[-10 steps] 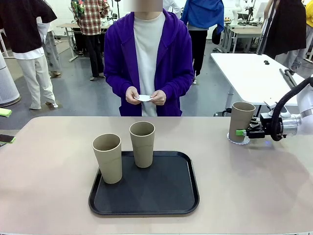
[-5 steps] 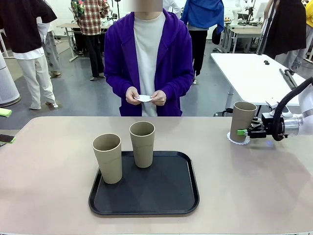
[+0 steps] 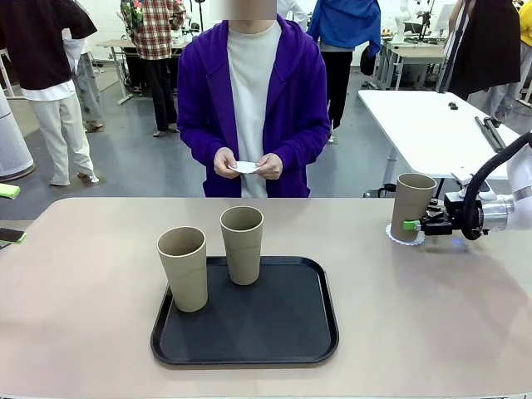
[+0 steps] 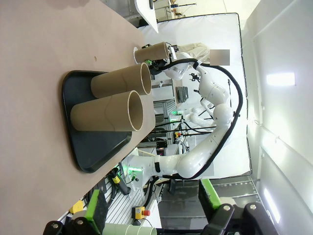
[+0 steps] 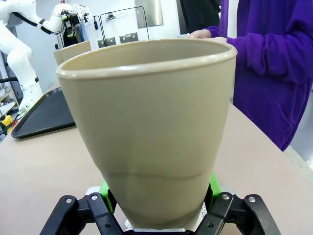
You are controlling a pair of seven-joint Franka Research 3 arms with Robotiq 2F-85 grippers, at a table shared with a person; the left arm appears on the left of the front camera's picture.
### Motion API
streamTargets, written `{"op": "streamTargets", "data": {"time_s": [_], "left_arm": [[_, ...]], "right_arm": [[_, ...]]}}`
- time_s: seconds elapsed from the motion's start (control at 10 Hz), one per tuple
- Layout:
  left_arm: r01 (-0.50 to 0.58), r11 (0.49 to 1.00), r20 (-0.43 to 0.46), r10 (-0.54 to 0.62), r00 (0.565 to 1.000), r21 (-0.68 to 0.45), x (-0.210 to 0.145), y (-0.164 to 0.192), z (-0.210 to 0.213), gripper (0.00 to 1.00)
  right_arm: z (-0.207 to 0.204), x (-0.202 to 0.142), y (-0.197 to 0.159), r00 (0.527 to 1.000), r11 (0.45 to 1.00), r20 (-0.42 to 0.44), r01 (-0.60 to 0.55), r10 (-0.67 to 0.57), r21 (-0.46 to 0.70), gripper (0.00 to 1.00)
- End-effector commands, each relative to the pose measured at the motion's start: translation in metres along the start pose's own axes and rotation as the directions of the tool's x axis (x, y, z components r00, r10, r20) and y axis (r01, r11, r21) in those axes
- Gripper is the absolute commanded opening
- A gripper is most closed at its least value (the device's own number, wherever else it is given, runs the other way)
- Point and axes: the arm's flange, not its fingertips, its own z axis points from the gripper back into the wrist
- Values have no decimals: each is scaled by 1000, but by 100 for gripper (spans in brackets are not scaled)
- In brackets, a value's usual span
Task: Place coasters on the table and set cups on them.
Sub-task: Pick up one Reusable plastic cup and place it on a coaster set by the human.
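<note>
Two tan cups (image 3: 183, 268) (image 3: 242, 243) stand on the black tray (image 3: 249, 332). A third cup (image 3: 412, 204) stands upright at the table's far right on a white lacy coaster (image 3: 405, 238), with my right gripper (image 3: 413, 224) shut on its lower part. In the right wrist view that cup (image 5: 151, 127) sits between the green pads (image 5: 214, 183), with a bit of the coaster (image 5: 203, 211) below. The person holds another coaster (image 3: 245, 166) in both hands. My left gripper (image 3: 7, 214) is open at the table's left edge, far from the tray; its wrist view is turned sideways, but the cups (image 4: 105, 115) (image 4: 122, 84) stand upright.
The beige table (image 3: 432, 316) has bare room left, right and in front of the tray. A person in a purple jacket (image 3: 199, 91) stands at the far edge. A white table (image 3: 424, 125) stands behind on the right.
My right gripper and its cup shifted very slightly to the right, the cup settling on the coaster. The left arm, the tray cups and the person's hands stayed still.
</note>
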Motion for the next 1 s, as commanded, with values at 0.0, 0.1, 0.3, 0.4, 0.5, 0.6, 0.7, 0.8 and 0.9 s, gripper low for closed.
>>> {"op": "streamTargets", "data": {"time_s": [0.0, 0.1, 0.3, 0.4, 0.5, 0.6, 0.7, 0.8, 0.9], "left_arm": [[15, 1000, 3, -15, 1000, -14, 0, 0, 1, 100], [15, 1000, 3, -15, 1000, -14, 0, 0, 1, 100], [15, 1000, 3, -15, 1000, -14, 0, 0, 1, 100], [15, 1000, 3, -15, 1000, -14, 0, 0, 1, 100], [15, 1000, 3, -15, 1000, -14, 0, 0, 1, 100], [15, 1000, 3, -15, 1000, -14, 0, 0, 1, 100], [15, 1000, 3, -15, 1000, -14, 0, 0, 1, 100], [15, 1000, 3, -15, 1000, -14, 0, 0, 1, 100], [15, 1000, 3, -15, 1000, -14, 0, 0, 1, 100]], "right_arm": [[2, -5, -9, 1000, 1000, -17, 0, 1, 22, 82], [2, -5, -9, 1000, 1000, -15, 2, -2, 23, 100], [3, -5, -8, 1000, 999, -20, 4, -3, 32, 100], [4, -5, -7, 1000, 999, -22, 2, -1, 36, 100], [4, -5, -6, 1000, 999, -25, 5, -3, 41, 100], [4, -5, -6, 1000, 999, -27, 6, -5, 43, 100], [4, -5, -6, 1000, 999, -29, 8, -7, 44, 100], [5, -5, -6, 999, 999, -35, 9, -7, 44, 100], [5, -4, -6, 999, 999, -42, 1, 1, 43, 100]]}}
